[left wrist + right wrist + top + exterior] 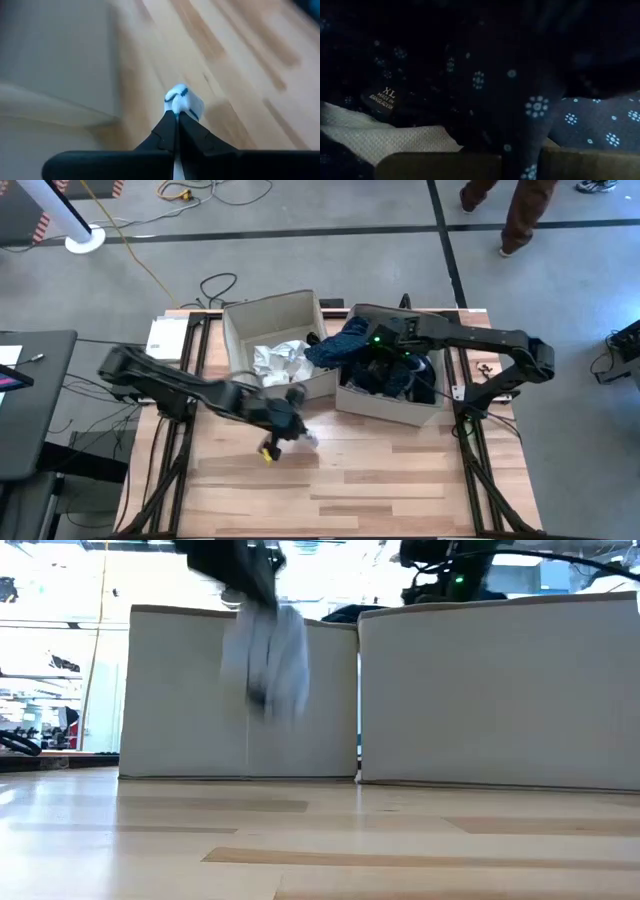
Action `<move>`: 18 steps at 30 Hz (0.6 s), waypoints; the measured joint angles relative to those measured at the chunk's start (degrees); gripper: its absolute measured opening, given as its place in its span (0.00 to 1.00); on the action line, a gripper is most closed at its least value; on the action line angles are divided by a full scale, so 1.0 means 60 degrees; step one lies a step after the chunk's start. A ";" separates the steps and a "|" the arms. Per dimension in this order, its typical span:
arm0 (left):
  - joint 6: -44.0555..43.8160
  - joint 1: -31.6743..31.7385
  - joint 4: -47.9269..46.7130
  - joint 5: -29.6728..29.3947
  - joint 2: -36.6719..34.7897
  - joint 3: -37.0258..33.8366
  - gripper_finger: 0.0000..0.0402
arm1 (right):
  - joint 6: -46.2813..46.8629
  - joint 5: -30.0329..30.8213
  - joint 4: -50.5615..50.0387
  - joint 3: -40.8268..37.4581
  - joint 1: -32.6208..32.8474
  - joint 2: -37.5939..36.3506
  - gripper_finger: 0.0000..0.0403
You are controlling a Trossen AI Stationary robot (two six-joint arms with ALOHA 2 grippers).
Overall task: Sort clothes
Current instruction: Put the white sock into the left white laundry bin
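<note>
My left gripper (290,430) hovers over the bare wood in front of the left beige box (270,308), shut on a small white garment with a blue stripe (184,100). In the low view this garment (268,660) hangs clear of the table before the box wall. White clothes (280,360) lie inside that box. Dark blue clothes (345,340) spill over the rim between the boxes. My right gripper (388,368) is down in the right box (385,408) among dark clothes; navy dotted cloth (480,80) with an XL label fills its wrist view and hides its fingers. My left gripper pinches a bunched bit of the white garment (180,106) between its two fingertips, coming at it slanting down from the table's left. The garment hangs slack below the fingers, lifted clear of the table. My right gripper sits in the navy dotted cloth (535,107), which covers its fingers; I cannot tell whether they have hold of it.
The two beige boxes stand side by side at the table's far middle. A flat white thing (165,338) lies at the far left corner. The wooden top (380,480) near the front edge is free. A person's legs (520,215) show on the floor beyond.
</note>
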 joint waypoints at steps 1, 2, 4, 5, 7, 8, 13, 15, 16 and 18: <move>0.0039 -0.0086 -0.0295 -0.0338 -0.0418 0.0268 0.00 | 0.0164 0.0000 -0.0330 0.0002 -0.0035 -0.0097 0.03; 0.0087 -0.0164 -0.0603 -0.0749 -0.0793 0.0529 0.00 | 0.0318 0.0000 -0.0627 0.0001 -0.0067 -0.0175 0.02; 0.0119 -0.0255 -0.1062 -0.1805 -0.1467 0.0995 0.00 | 0.0483 -0.0033 -0.1019 -0.0125 -0.0128 -0.0292 0.02; 0.0194 -0.0277 -0.1162 -0.2311 -0.1785 0.1176 0.00 | 0.0538 -0.0145 -0.1108 -0.0247 -0.0138 -0.0297 0.02; 0.0385 -0.0281 -0.1249 -0.3135 -0.2307 0.1474 0.00 | 0.0583 -0.0380 -0.1064 -0.0616 -0.0206 -0.0282 0.02; 0.0498 -0.0271 -0.1236 -0.3547 -0.2554 0.1603 0.00 | 0.0620 -0.0450 -0.0976 -0.0813 -0.0242 -0.0225 0.02; 0.1174 0.0190 -0.1320 -0.5495 -0.3345 0.1906 0.00 | 0.0817 -0.1347 0.0078 -0.1965 -0.0422 0.0182 0.03; 0.1074 0.0671 -0.1699 -0.5489 -0.3399 0.1906 0.00 | 0.0787 -0.2105 0.0782 -0.2334 -0.0486 0.0385 0.03; 0.0937 0.0949 -0.2034 -0.5423 -0.3384 0.1906 0.00 | 0.0749 -0.2485 0.1031 -0.2484 -0.0496 0.0509 0.03; 0.0555 0.1541 -0.2776 -0.4981 -0.3259 0.1899 0.00 | 0.0704 -0.2968 0.1256 -0.2602 -0.0499 0.0787 0.03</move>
